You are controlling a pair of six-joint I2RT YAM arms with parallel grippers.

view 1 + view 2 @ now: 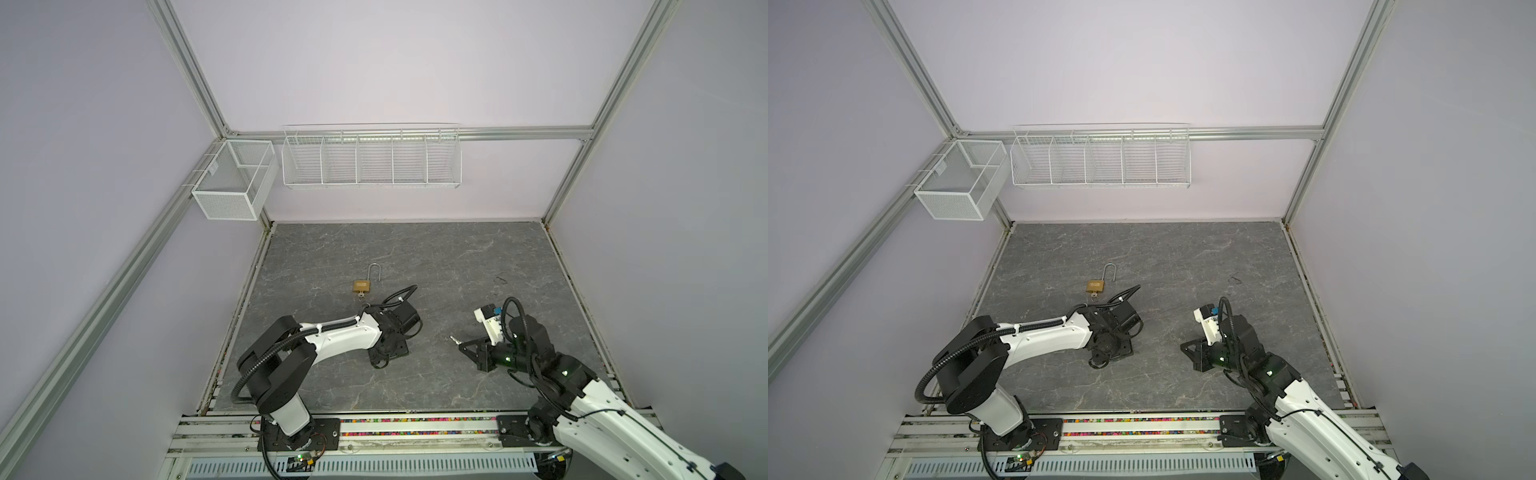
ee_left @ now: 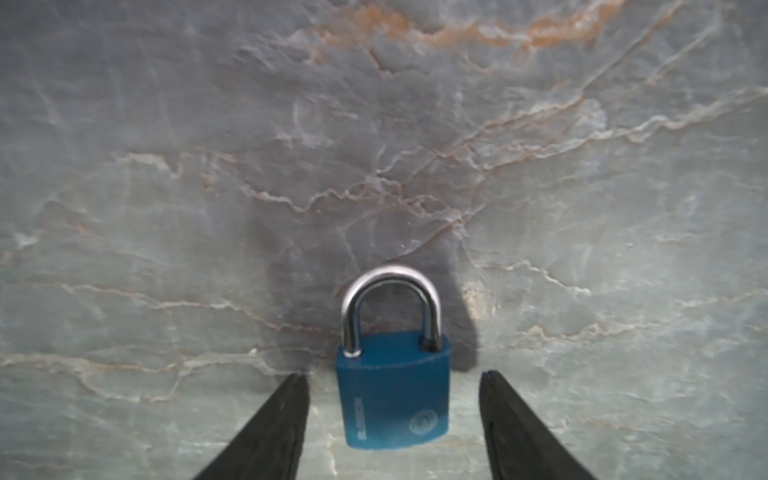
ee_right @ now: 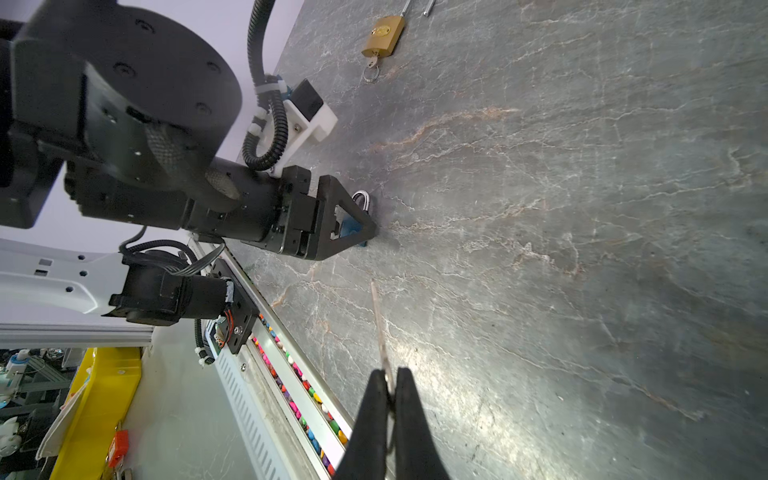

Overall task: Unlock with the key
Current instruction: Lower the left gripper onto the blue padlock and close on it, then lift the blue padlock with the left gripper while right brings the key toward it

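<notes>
I see left gripper (image 2: 395,376) straddling blue padlock (image 2: 392,399) flat on table (image 2: 166,166), jaws apart (gap either side) | right gripper (image 3: 391,376) clamped on key (image 3: 379,324), well apart from the padlock

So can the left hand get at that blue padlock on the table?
Probably yes: the left hand straddles the blue padlock, its fingers open on either side, with nothing between them and it.

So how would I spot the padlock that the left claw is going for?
On the grey marbled table, find the left claw, low near the front. Between its parted fingers lies a blue padlock with a short, shut steel shackle. The brass padlock, farther back, has a long shackle and a key in its base.
</notes>
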